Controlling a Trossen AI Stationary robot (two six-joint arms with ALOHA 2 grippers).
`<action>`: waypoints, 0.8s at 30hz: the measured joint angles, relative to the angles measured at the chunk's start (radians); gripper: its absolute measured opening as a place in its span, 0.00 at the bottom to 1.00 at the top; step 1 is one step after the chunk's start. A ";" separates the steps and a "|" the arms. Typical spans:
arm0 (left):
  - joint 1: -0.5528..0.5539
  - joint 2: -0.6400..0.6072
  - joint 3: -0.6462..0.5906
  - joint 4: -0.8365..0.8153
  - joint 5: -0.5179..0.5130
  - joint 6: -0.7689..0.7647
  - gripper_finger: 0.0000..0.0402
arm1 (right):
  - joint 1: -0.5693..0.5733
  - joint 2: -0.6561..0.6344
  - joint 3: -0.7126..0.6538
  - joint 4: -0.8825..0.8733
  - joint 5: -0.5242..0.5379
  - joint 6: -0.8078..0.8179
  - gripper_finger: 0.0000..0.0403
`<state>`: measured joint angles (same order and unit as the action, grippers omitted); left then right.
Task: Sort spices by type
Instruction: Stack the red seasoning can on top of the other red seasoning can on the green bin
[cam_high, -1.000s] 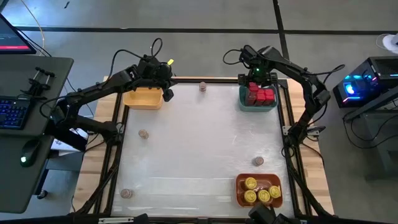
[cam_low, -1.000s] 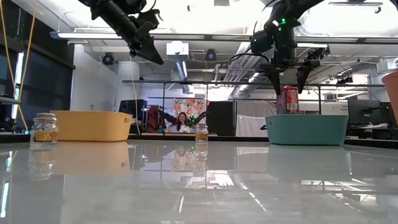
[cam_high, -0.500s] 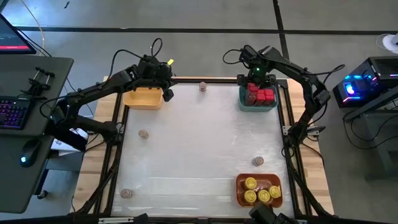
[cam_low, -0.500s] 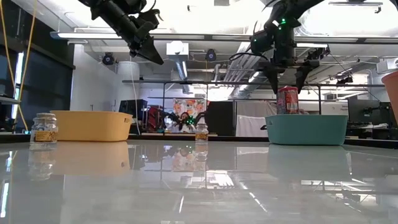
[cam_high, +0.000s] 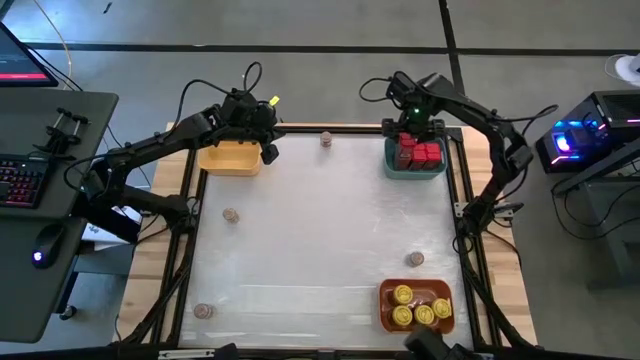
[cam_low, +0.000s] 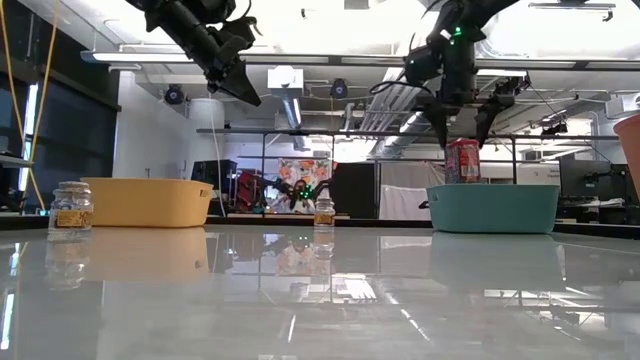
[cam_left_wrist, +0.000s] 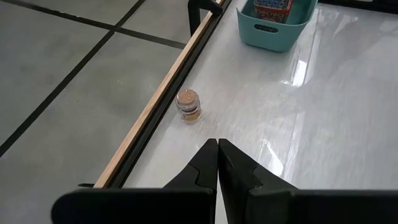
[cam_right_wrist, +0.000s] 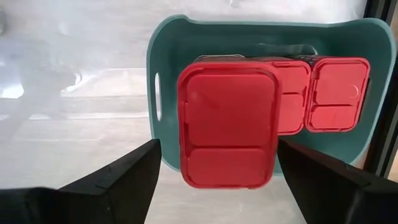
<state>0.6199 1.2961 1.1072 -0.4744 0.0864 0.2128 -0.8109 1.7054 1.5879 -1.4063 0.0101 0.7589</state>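
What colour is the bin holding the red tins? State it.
Teal bin, clearest in the right wrist view, with the red tins inside.

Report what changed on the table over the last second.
Almost nothing. The right gripper stayed above the teal bin, its fingers open, clear of the red tin standing in it. The left gripper stayed shut above the yellow bin. The brown jars and the yellow-lidded jars in the orange bin did not move.
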 joint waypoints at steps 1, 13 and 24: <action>0.001 0.000 0.000 0.000 0.000 -0.001 0.00 | -0.002 -0.007 0.000 0.000 0.000 0.000 0.79; 0.003 0.000 0.000 0.008 -0.012 -0.009 0.00 | -0.049 -0.096 0.001 0.004 0.014 -0.051 0.79; 0.003 -0.072 0.000 0.058 -0.024 -0.063 0.00 | -0.046 -0.117 0.001 0.078 0.044 -0.215 0.79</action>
<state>0.6228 1.2243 1.1072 -0.4162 0.0620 0.1502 -0.8570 1.5883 1.5890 -1.3280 0.0546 0.5440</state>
